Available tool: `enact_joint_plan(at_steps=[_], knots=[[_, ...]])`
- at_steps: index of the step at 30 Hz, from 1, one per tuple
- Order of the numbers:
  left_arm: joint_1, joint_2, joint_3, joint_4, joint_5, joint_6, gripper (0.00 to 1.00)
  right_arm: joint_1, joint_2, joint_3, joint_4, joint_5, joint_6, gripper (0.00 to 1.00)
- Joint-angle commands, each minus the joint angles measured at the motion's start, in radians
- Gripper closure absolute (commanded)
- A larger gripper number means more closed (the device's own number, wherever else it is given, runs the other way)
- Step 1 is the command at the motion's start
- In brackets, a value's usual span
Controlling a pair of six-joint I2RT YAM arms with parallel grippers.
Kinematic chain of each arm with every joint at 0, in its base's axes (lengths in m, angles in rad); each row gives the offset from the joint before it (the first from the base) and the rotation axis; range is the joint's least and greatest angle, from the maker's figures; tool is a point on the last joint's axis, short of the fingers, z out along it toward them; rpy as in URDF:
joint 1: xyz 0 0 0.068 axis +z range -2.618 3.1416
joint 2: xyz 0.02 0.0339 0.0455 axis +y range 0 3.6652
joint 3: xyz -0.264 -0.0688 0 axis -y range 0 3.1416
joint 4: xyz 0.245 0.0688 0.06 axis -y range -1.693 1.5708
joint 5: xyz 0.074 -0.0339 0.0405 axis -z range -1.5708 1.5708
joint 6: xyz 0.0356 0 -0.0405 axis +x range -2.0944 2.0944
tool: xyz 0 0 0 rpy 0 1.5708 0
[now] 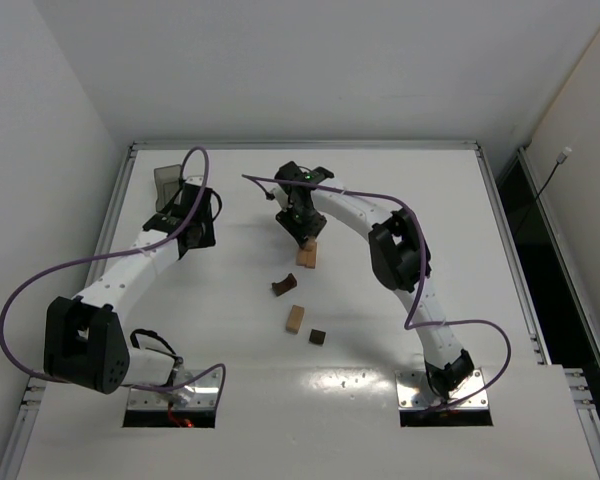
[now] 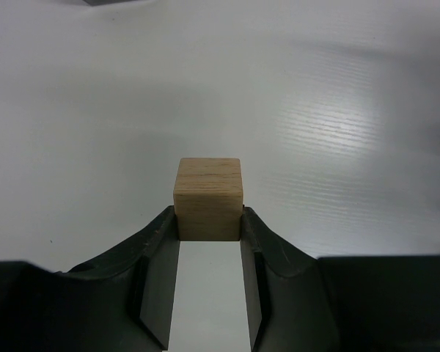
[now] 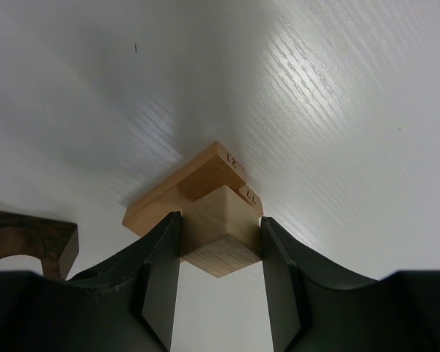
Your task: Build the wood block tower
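The wood block tower is a low stack: two tan bars (image 3: 177, 196) lie side by side on the table, seen from above as a tan stack (image 1: 307, 258). My right gripper (image 3: 220, 229) is shut on a tan cube (image 3: 224, 233) directly over those bars; I cannot tell whether the cube touches them. That right gripper (image 1: 305, 230) hangs at the table's middle back. At the back left, my left gripper (image 2: 209, 224) is shut on another tan cube (image 2: 208, 198), held at the fingertips above bare table. The top view shows the left gripper (image 1: 198, 222) but not its cube.
A dark brown arch (image 1: 284, 286) lies just in front of the stack, also at the left edge as the arch (image 3: 29, 246). Nearer the arms lie a loose tan block (image 1: 296, 318) and a small dark cube (image 1: 317, 336). A translucent grey bin (image 1: 167, 181) stands at the back left.
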Motion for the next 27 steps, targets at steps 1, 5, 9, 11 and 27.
enact_joint_plan(at_steps=[1, 5, 9, 11, 27], knots=[[0.016, -0.002, 0.003, 0.028, 0.015, 0.001, 1.00, -0.001, 0.015, 0.033, -0.007, 0.000, -0.018, 0.97], [0.016, 0.008, 0.003, 0.028, 0.015, 0.001, 1.00, -0.001, 0.015, 0.033, -0.007, -0.011, -0.027, 0.97], [0.016, 0.008, 0.003, 0.028, 0.015, 0.001, 1.00, -0.001, 0.015, 0.033, -0.016, -0.023, -0.036, 0.91], [0.016, 0.008, 0.003, 0.028, 0.015, 0.001, 1.00, -0.001, 0.015, 0.023, -0.016, -0.032, -0.036, 0.84], [0.016, 0.008, 0.003, 0.028, 0.024, 0.001, 1.00, 0.008, 0.015, 0.014, -0.025, -0.041, -0.045, 0.53]])
